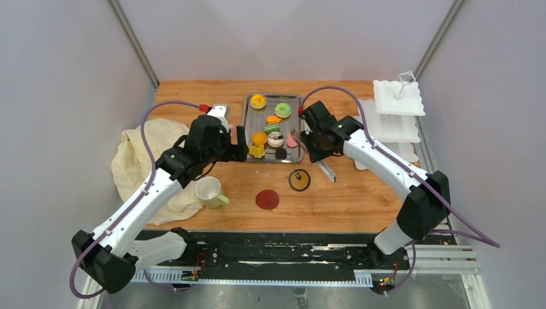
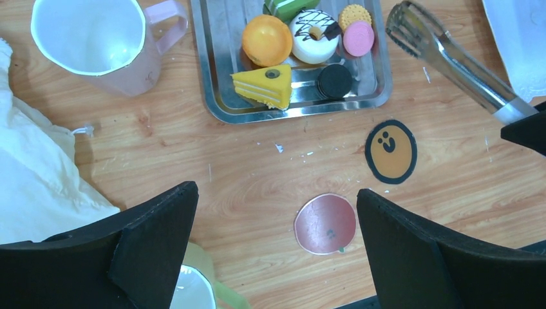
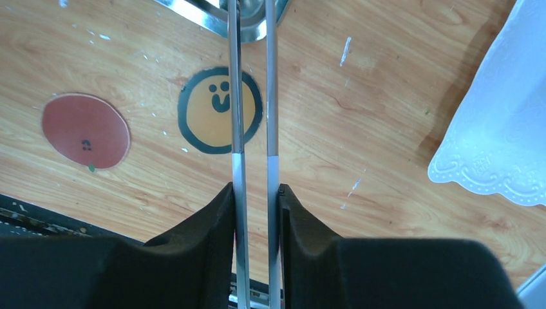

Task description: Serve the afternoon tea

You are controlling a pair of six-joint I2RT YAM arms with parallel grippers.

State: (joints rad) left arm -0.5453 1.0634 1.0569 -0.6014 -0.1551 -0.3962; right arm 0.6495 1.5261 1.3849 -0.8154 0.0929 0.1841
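Observation:
Bite-size pastries lie on the steel tray (image 1: pixel 248 122): a green donut (image 1: pixel 282 110), orange tarts (image 1: pixel 259 101), a pink disc (image 2: pixel 358 38), a yellow cake slice (image 2: pixel 264 85). My left gripper (image 1: pixel 241 143) is open and empty at the tray's left edge; in the left wrist view it (image 2: pixel 277 212) hovers over bare wood by the red coaster (image 2: pixel 325 223). My right gripper (image 1: pixel 309 141) is shut on the metal tongs (image 3: pixel 235 96), whose tips reach the tray's right edge. The orange coaster (image 3: pixel 206 119) lies under the tongs. A pale green mug (image 1: pixel 209 192) and a pink mug (image 2: pixel 90 38) stand on the left.
The white tiered stand (image 1: pixel 399 100) stands at the back right; its edge shows in the right wrist view (image 3: pixel 496 129). A cream cloth (image 1: pixel 138 161) is bunched at the left. The red coaster (image 1: pixel 268 199) and the orange coaster (image 1: pixel 299 180) lie in front of the tray.

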